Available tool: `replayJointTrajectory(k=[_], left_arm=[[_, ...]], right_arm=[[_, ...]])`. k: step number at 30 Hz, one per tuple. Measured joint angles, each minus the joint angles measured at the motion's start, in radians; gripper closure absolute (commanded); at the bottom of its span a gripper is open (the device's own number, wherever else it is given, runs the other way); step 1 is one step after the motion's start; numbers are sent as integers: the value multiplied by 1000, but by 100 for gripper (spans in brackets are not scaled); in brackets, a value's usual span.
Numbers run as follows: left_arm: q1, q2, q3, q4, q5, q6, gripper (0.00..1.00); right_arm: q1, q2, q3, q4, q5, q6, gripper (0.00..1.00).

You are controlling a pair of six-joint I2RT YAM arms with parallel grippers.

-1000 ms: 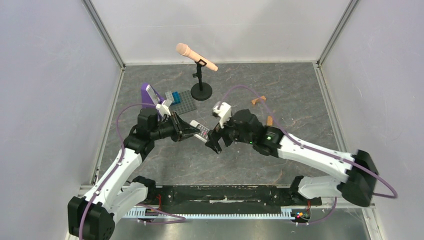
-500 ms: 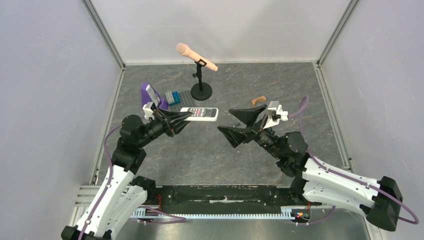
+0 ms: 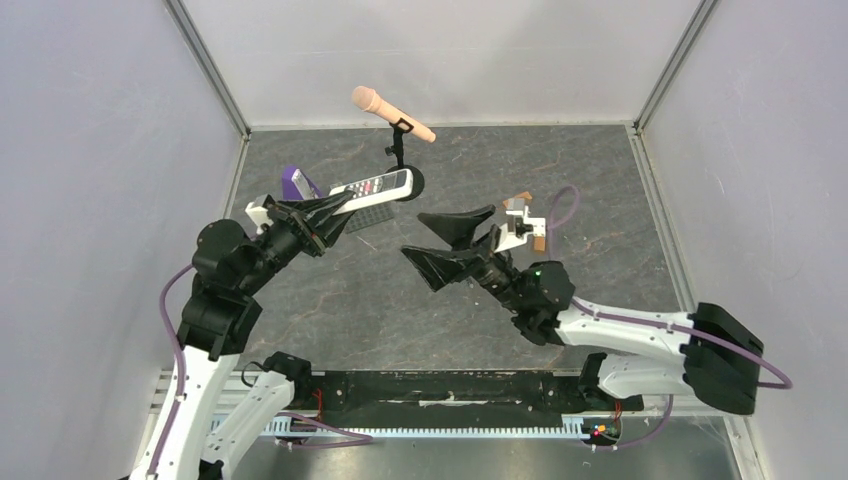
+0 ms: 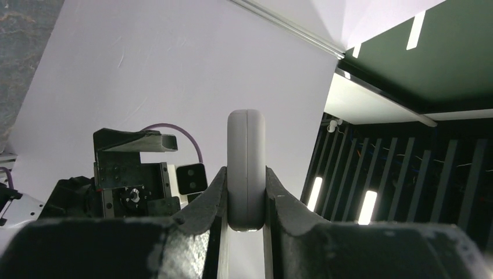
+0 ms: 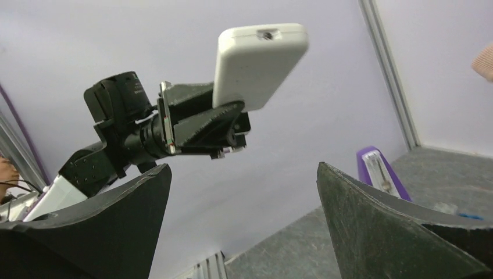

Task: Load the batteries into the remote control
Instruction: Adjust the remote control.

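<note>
Grey marbled tabletop (image 3: 600,200) and pale walls enclose the workspace. Clamped at one end between the left gripper's (image 3: 333,207) fingers, the remote control (image 3: 372,187) is held in the air and juts out past the fingertips. Its buttons face the overhead camera and its plain white back faces the right wrist camera. Opposite it and well apart, the right gripper (image 3: 411,234) gapes wide and holds nothing. A microphone (image 3: 392,115) stands beyond the remote. No batteries show in any view. The step appears to be presenting the remote. Next, the right arm probably has to reach the back cover or fetch a battery.
</note>
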Motion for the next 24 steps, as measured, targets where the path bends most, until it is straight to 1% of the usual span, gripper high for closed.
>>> replayJointTrajectory(k=[4, 10, 16, 24], left_arm=[[0, -3, 48, -68, -21, 0, 98], [0, -8, 55, -117, -25, -1, 98], [1, -28, 55, -129, -25, -8, 98], [0, -58, 55, -135, -23, -16, 98]], right_arm=[[39, 101, 112, 53, 10, -5, 2], [57, 217, 243, 159, 24, 29, 2], [57, 294, 285, 180, 61, 104, 2], [57, 300, 286, 183, 108, 154, 2]])
